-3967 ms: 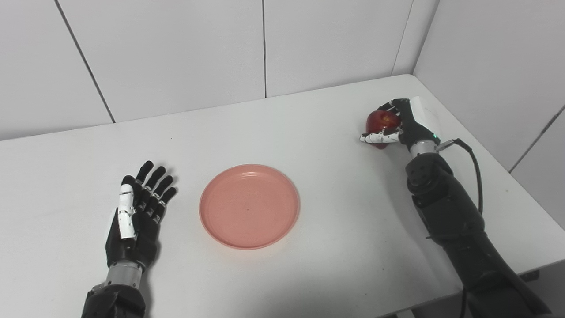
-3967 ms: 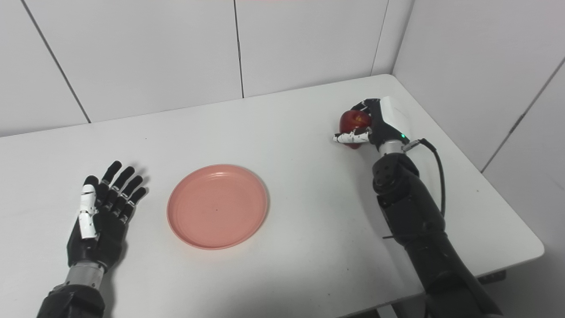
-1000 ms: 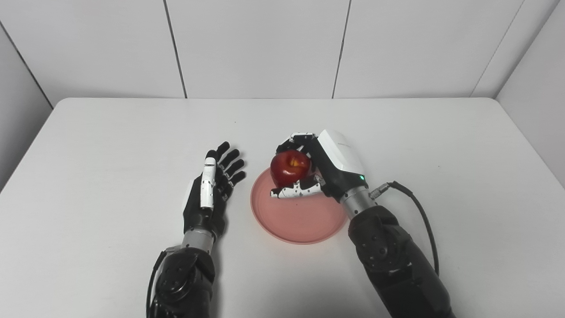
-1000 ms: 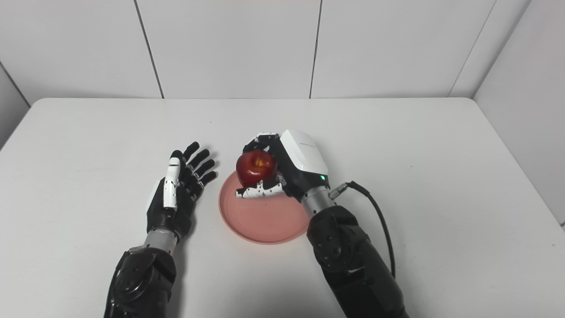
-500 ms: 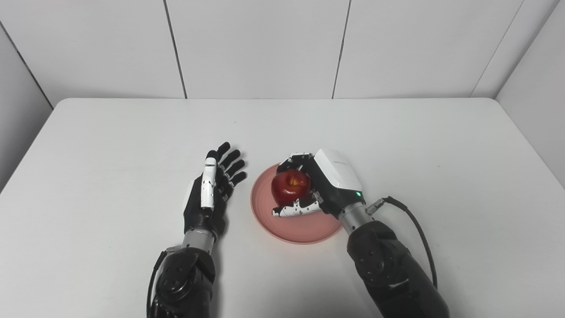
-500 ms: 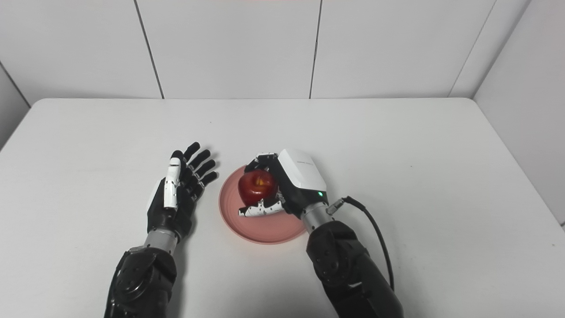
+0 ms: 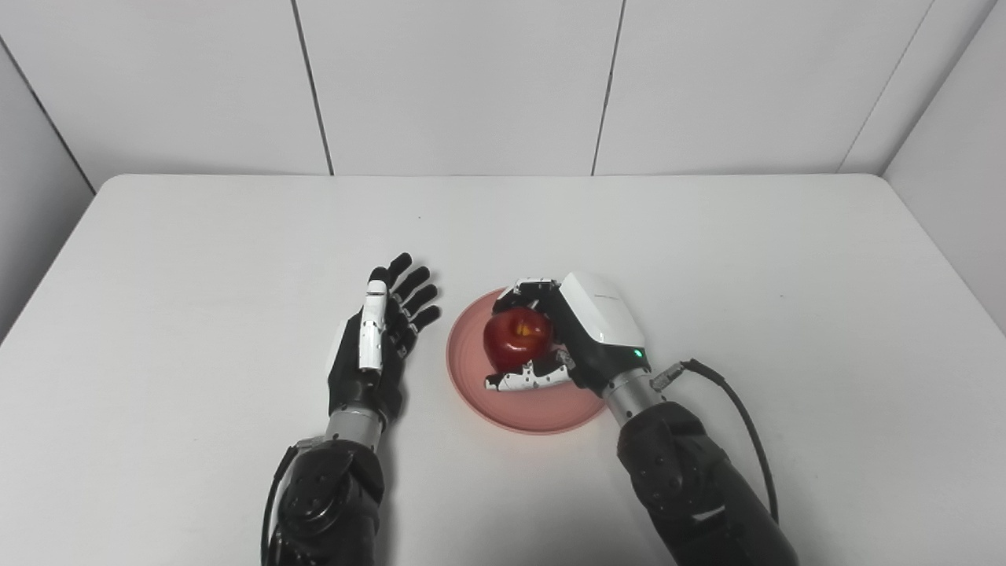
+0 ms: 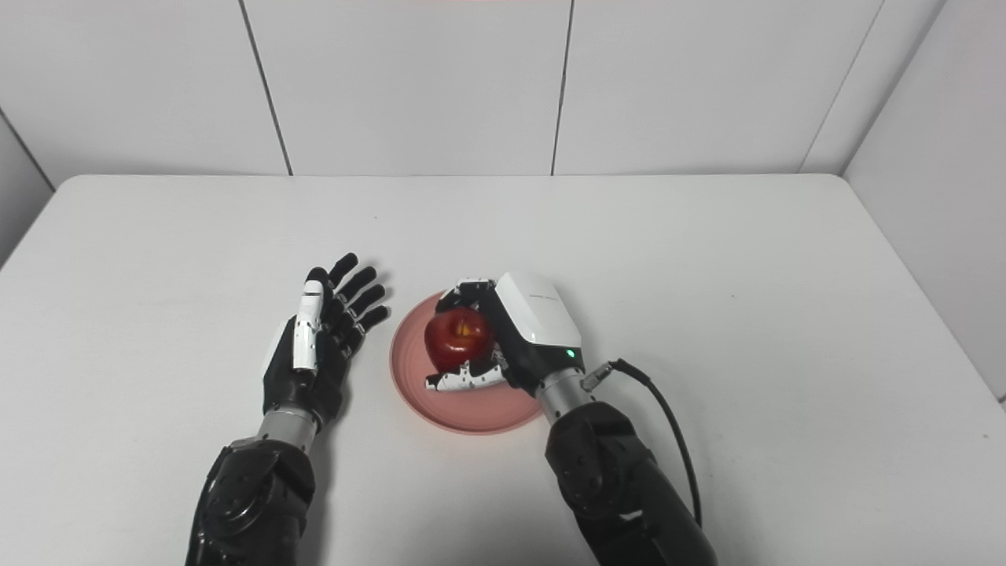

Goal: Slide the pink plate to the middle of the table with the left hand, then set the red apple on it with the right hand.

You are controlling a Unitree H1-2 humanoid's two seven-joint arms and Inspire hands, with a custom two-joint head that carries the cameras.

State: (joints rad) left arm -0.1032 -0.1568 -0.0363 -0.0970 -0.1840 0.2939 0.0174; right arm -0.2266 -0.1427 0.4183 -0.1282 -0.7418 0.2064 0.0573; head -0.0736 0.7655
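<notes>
The pink plate (image 7: 471,385) lies near the middle of the white table (image 7: 196,236). A red apple (image 7: 516,337) is over the plate's centre, low against it, with my right hand (image 7: 578,334) shut on it: fingers curl round its far side and the thumb lies under its near side. I cannot tell whether the apple touches the plate. My left hand (image 7: 373,346) rests on its edge on the table just left of the plate, open, fingers spread and pointing away, holding nothing.
White wall panels (image 7: 464,79) close off the table's far side, and a side wall (image 7: 951,118) stands at the right. A black cable (image 7: 739,409) loops from my right wrist over the table.
The right hand has carried the apple from the far right of the table over the plate and lowered it. The head cameras turned early on. The left hand stays in place.
</notes>
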